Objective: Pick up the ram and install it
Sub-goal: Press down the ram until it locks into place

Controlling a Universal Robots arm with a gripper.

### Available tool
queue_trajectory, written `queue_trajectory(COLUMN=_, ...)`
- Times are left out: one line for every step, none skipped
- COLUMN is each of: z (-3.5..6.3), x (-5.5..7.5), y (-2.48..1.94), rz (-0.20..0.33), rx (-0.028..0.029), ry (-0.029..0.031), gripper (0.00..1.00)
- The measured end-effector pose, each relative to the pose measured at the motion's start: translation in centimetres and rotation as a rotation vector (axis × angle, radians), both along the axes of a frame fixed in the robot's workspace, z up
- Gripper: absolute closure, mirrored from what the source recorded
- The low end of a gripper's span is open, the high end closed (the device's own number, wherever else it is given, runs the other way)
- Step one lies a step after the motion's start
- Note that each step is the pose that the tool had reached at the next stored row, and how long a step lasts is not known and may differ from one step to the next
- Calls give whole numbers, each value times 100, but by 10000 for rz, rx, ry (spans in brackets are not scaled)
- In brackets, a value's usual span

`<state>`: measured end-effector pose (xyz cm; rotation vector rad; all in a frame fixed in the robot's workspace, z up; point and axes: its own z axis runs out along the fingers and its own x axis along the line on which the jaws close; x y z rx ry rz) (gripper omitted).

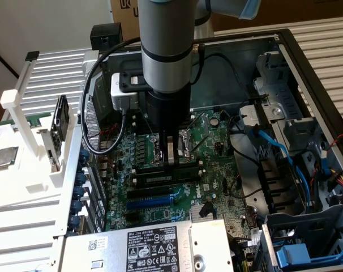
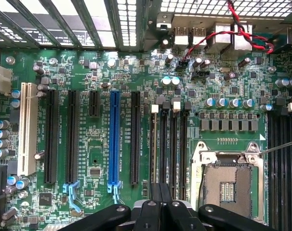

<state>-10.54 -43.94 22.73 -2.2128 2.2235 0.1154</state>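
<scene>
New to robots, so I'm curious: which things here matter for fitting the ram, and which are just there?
Job: claw, shut; ram, seemingly seated in a slot; empty memory slots.
Just there: blue slot; processor socket; blue cables; power supply.

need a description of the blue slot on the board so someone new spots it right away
Look inside the open computer case at the green motherboard. Across it runs a row of long parallel slots; the blue slot lies among them with a black slot on either side. It is the only blue one: the rest are black, plus one white slot.
</scene>
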Motion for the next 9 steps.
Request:
queue_trajectory(z=0, x=-1, y=0, rz=0, rx=5, ry=0, gripper=90)
queue_trajectory(z=1, x=-1, y=0, rz=1, rx=10, ry=0, gripper=90)
queue_trajectory(z=2, x=-2, y=-1, rz=2, rx=15, ry=1, gripper=90)
queue_trajectory(z=1, x=-5, y=0, rz=0, rx=22, ry=1, gripper=90)
queue_trajectory(z=2, x=-6, y=-1, rz=0, rx=29, ry=2, gripper=90)
queue_trajectory(z=1, x=-7, y=-1, rz=0, rx=37, ry=1, gripper=90)
queue_trajectory(z=1, x=-7, y=-1, rz=0, rx=44, ry=1, gripper=90)
queue_trajectory(z=1, x=-7, y=-1, rz=0, rx=49, ry=1, gripper=90)
queue_trajectory(z=2, x=-8, y=-1, rz=0, rx=55, ry=0, gripper=90)
